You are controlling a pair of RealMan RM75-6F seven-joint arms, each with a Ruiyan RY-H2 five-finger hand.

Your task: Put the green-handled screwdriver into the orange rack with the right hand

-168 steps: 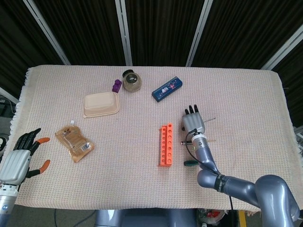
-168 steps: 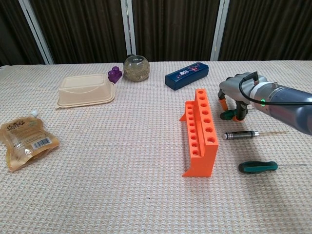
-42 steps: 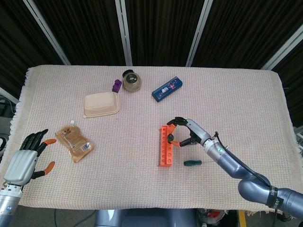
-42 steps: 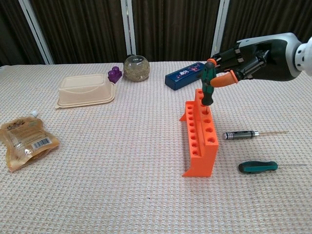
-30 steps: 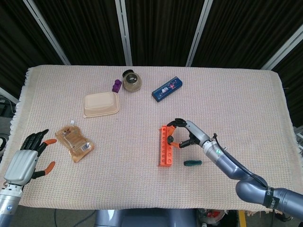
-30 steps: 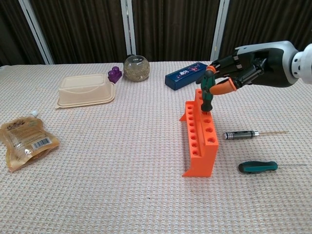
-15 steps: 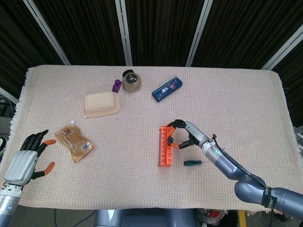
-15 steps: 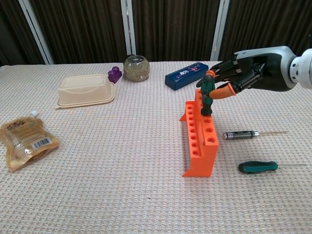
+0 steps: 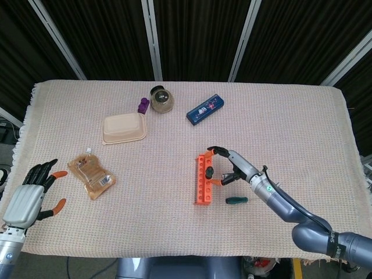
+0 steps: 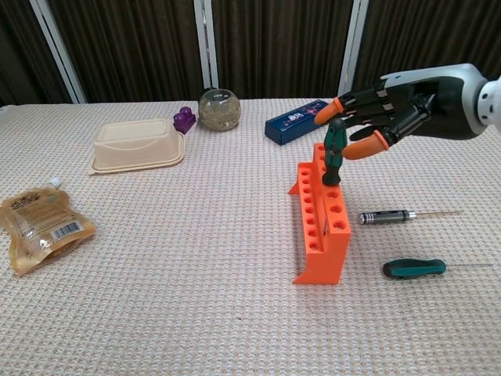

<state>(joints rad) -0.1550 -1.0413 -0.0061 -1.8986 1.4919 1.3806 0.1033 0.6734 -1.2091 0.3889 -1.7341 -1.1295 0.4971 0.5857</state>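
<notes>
The orange rack stands mid-table. A green-handled screwdriver stands upright in one of the rack's middle holes. My right hand hovers just right of the handle with its fingers spread around it and apart from it, holding nothing. My left hand hangs at the table's near left edge, fingers apart and empty; the chest view does not show it.
A second green-handled screwdriver and a black one lie right of the rack. Further off are a blue box, a glass globe, a purple object, a beige lidded box and a pouch.
The right hand lowered the screwdriver into a middle hole of the rack, then spread its fingers off the handle. The screwdriver now stands on its own.
</notes>
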